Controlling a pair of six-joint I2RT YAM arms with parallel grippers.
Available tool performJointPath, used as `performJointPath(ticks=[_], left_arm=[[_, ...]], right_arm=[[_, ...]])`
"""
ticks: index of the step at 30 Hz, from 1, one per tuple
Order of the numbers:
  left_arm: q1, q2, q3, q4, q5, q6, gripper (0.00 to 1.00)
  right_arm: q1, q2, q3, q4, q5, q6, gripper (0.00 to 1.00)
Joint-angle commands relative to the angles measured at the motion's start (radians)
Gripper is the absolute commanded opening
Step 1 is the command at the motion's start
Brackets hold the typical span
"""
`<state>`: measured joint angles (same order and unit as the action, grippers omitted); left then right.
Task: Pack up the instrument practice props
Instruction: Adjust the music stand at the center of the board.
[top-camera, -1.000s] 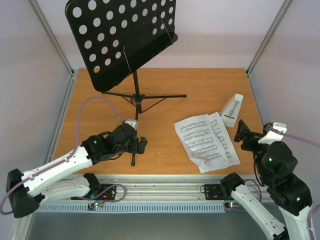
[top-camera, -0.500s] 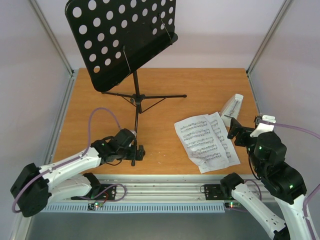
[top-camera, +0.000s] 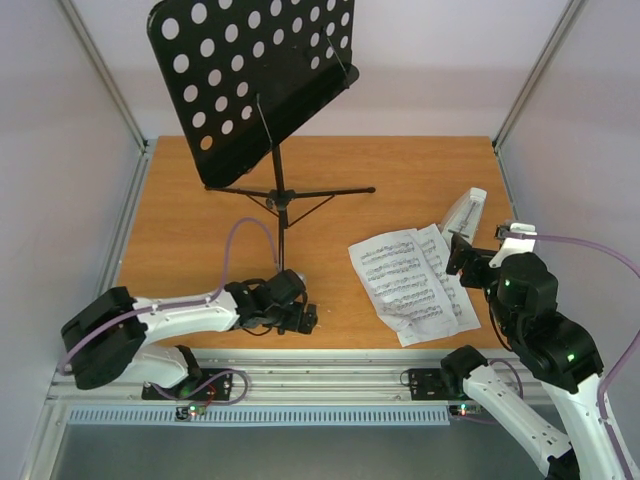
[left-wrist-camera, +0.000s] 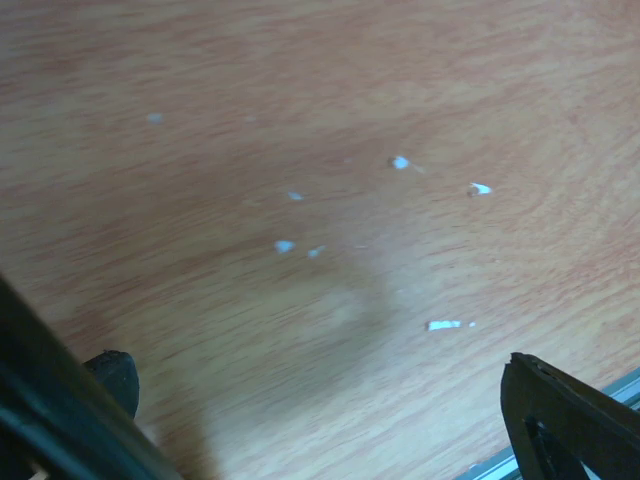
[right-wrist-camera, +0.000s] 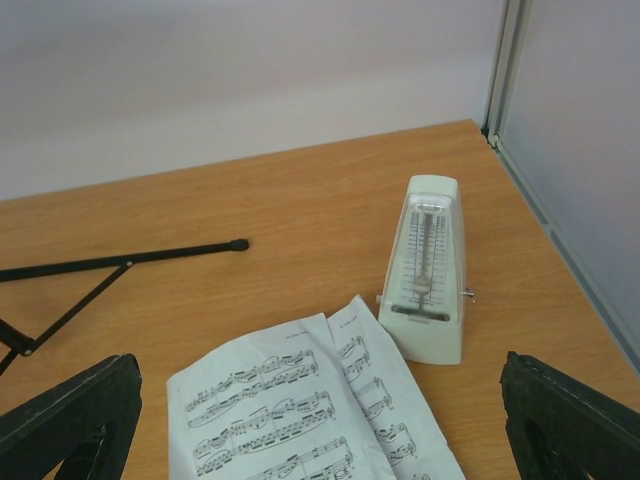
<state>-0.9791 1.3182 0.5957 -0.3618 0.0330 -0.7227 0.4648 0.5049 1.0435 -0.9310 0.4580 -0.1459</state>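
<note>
You have the music stand (top-camera: 262, 90) at the back left of the table (top-camera: 420, 165), its legs spread toward the middle. The pages (top-camera: 410, 283) lie front right, one overlapping another. The metronome (top-camera: 463, 220) stands upright just behind their far right corner, near the table's right edge. Your left gripper (top-camera: 305, 318) sits by the front edge, before the stand's near leg. Your right gripper (top-camera: 462, 258) is at the pages' right edge, just before the metronome.

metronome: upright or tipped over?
Upright. The small pale wedge-shaped metronome with clear cover stands on its wide base on the wooden table, narrow end up, just beyond the white sheet-music pages.
</note>
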Motion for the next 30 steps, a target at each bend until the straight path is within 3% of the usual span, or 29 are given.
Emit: performJointPath(ticks=[1,18,24,30], left_arm=[[-0.062,0.089,0.058,0.180,0.015,-0.038,0.99],[-0.214,0.379,0.325,0.278,0.003,-0.025,0.99],[-0.208,0.333,0.300,0.282,-0.030,-0.011,0.99],[-0.122,0.156,0.172,0.198,-0.084,-0.003,0.99]], right_arm=[[-0.002,0.008,-0.009,0.009,-0.019,0.017,0.99],[-0.002,0.058,-0.017,0.013,-0.064,0.024,0.99],[-0.001,0.071,-0.030,0.026,-0.102,0.047,0.98],[-0.002,0.126,-0.061,0.089,-0.247,0.117,0.94]])
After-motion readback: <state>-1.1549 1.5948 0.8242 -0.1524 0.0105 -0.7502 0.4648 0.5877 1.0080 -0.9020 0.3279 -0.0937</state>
